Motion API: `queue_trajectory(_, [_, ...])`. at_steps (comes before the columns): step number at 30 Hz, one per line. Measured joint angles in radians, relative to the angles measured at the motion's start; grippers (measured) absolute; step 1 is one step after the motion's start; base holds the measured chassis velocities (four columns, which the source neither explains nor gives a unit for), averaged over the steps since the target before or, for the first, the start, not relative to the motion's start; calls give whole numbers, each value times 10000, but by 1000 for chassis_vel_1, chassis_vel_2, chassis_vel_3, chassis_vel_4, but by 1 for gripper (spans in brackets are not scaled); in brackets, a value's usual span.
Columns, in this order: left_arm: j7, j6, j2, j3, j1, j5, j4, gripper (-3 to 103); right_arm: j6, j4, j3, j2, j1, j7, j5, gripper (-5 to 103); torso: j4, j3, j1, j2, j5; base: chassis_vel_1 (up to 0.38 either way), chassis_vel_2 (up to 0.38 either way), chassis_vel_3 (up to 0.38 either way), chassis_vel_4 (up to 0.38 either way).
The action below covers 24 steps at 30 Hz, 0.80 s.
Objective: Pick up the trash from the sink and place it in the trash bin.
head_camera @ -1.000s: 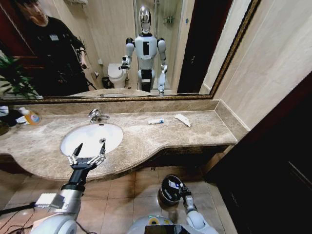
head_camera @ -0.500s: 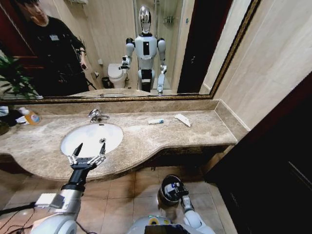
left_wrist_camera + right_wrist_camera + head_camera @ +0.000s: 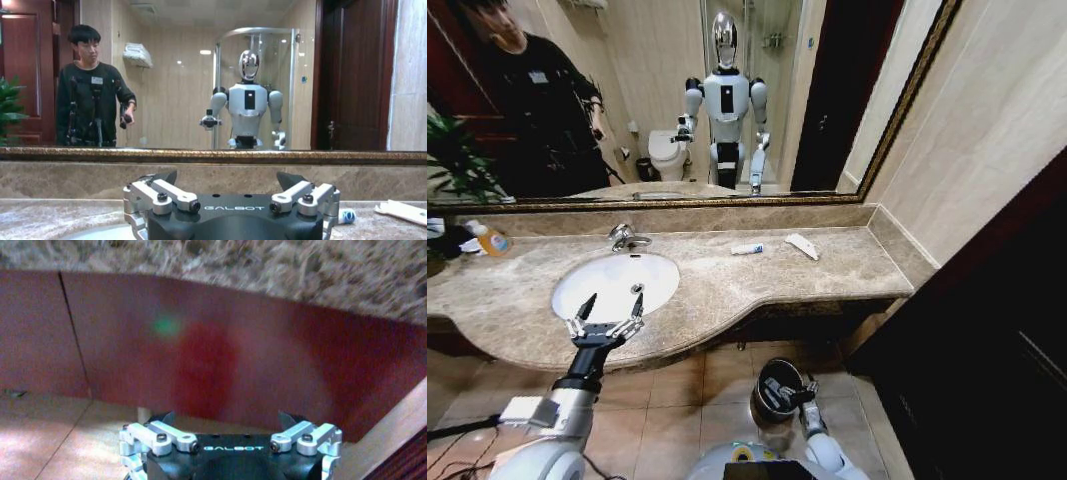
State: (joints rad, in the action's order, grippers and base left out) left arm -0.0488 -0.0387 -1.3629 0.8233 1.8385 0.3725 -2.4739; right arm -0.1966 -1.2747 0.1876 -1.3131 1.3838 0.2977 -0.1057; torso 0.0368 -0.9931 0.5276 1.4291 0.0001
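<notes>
Left gripper (image 3: 610, 308) hovered at front edge of white oval sink (image 3: 617, 283), fingers spread wide, empty. Right gripper (image 3: 804, 396) open, empty, low beside round black metal-rimmed trash bin (image 3: 773, 391). Small white tube (image 3: 746, 249) and flat white wrapper (image 3: 802, 246) lay on beige marble countertop (image 3: 727, 285).
</notes>
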Motion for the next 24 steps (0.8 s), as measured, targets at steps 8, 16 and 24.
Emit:
queue_trajectory(8, [0, 0, 0, 0, 0, 0, 0, 100, -23, -1938, 106, 561, 834, 745, -384, 100, 0, 0, 0, 0, -2, 0, 0, 0, 0])
queue_trajectory(16, [0, 0, 0, 0, 0, 0, 0, 100, -772, -3230, 231, 727, 1595, 2010, 456, 100, 0, 0, 0, 0, 0, 0, 0, 0, 0])
queue_trajectory(24, [0, 0, 0, 0, 0, 0, 0, 100, -558, -5141, 786, 861, 2244, 1916, 386, 100, 0, 0, -1, 1, -1, 0, 0, 0, 0])
